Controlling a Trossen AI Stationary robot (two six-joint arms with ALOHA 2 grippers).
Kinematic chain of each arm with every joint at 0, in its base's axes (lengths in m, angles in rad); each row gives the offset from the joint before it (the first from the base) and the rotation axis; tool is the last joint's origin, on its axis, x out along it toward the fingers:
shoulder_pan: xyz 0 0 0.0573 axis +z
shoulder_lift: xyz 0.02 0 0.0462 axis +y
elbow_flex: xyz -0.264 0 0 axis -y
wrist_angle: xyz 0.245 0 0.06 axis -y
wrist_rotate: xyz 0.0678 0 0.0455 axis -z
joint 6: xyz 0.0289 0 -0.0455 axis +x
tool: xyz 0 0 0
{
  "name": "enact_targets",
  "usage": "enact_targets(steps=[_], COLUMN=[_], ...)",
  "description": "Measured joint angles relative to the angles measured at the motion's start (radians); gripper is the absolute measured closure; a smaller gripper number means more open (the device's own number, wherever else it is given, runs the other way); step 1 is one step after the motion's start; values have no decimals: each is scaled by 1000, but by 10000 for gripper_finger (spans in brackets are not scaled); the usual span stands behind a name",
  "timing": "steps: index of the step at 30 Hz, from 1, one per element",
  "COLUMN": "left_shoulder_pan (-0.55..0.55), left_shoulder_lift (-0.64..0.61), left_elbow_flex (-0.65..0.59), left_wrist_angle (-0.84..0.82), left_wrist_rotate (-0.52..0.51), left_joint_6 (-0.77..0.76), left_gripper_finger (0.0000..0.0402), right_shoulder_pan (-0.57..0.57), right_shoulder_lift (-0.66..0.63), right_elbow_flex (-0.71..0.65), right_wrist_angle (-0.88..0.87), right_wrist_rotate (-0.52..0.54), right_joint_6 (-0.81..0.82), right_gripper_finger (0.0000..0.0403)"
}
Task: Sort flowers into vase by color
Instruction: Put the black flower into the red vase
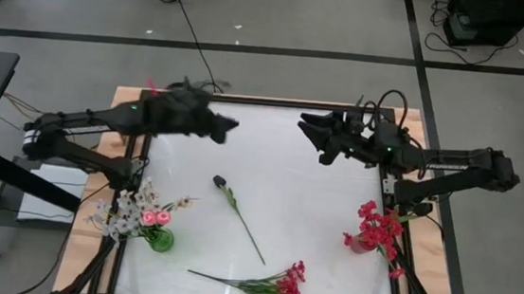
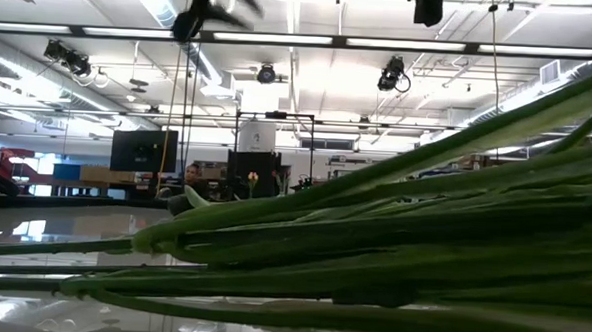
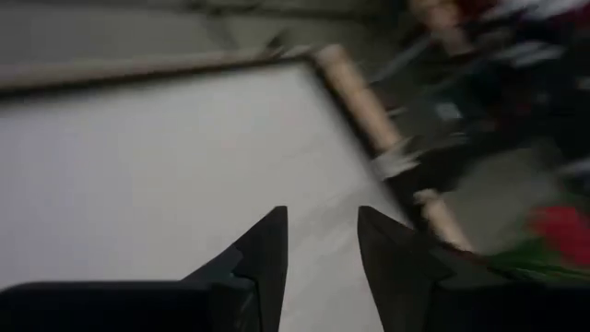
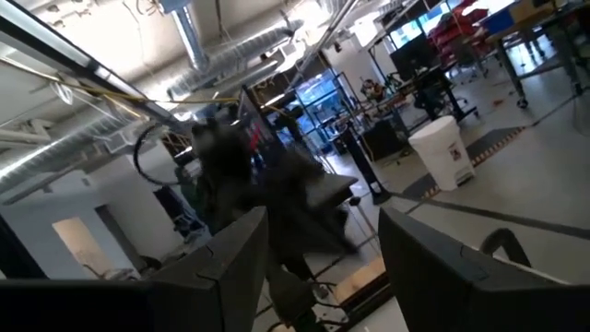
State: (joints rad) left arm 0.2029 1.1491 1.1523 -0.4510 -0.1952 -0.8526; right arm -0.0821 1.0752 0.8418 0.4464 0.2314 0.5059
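1. Done so far: white and pink flowers [image 1: 132,214] stand in the green vase [image 1: 161,241] at 8 o'clock; red flowers [image 1: 378,229] fill a vase at 4 o'clock.
2. Left: a single stem [image 1: 240,217] at centre and a red spray [image 1: 274,286] at 6 o'clock.
3. Left gripper [image 1: 228,125] at 11 o'clock and right gripper [image 1: 307,124] at 1 o'clock: fingers apart, holding nothing.

— What are you seeing on those two arms from where you're standing?

— Both are showing up dark, nearly black, built from long slim links with bulkier housings at the joints. A small green light is glowing on the left arm [image 1: 135,109], and another is glowing on the right arm [image 1: 387,148].

— Any wiring?

— Black cables are looping over the right arm's wrist housing, and thinner ones are trailing by each base.

— And the fingers?

— The left gripper [image 3: 321,249] is showing two flat black fingers tapering to points. The right gripper [image 4: 323,263] is wearing the same kind of flat black, tapering fingers.
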Motion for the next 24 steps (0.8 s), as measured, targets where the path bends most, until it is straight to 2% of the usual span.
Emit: enact_targets(steps=[5,14,24], left_shoulder_pan=[-28,-71,-212], left_shoulder_lift=[140,325,484], left_elbow_flex=[0,0,1], left_wrist_angle=[-51,-115,-173], left_wrist_rotate=[-29,-29,-26], left_joint_6=[-163,-410,-681], left_gripper_finger=[271,272,272], right_shoulder_pan=[-36,-58,-66], right_shoulder_lift=[-8,-56,-132], right_elbow_flex=[1,1,1], right_wrist_angle=[-25,-193,-370], right_wrist_rotate=[-66,-183,-240], right_joint_6=[56,145,148], right_gripper_finger=[191,199,199])
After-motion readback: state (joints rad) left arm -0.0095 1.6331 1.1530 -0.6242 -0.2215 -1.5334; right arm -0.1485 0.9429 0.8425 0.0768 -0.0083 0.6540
